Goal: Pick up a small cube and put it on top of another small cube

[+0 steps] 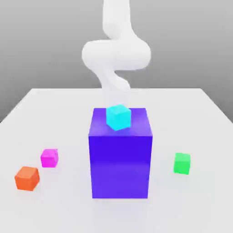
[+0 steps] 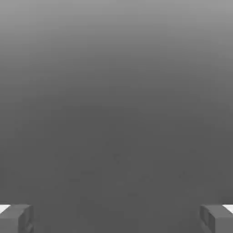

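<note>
The claw (image 2: 116, 218) stands wide open and empty, its fingers (image 2: 16, 217) far apart. The magenta cube (image 1: 49, 157) sits on the counter (image 1: 200, 136) toward the exterior view's left, beside the orange cube (image 1: 27, 177). The green cube (image 1: 182, 163) lies well apart, across the big blue-violet block (image 1: 120, 159), so the pick calls for a reach to that left side.

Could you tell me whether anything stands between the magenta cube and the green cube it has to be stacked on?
Yes. The big blue-violet block, with a cyan cube on top, stands on the table between the magenta cube and the green cube.
</note>
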